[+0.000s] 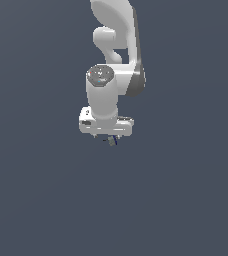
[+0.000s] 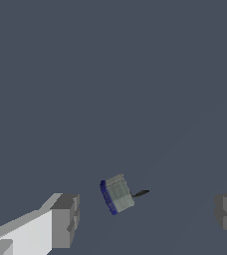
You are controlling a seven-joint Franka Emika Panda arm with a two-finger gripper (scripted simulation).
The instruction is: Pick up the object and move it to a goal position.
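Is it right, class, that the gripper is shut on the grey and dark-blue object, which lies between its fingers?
Not quite. In the wrist view the gripper is open: its fingers stand well apart from the object, touching neither side. The object does lie between them.

The object lies between the gripper fingers, touching neither, and just under the hand

Plain dark grey-blue surface, a tiny grey and dark-blue object on it.
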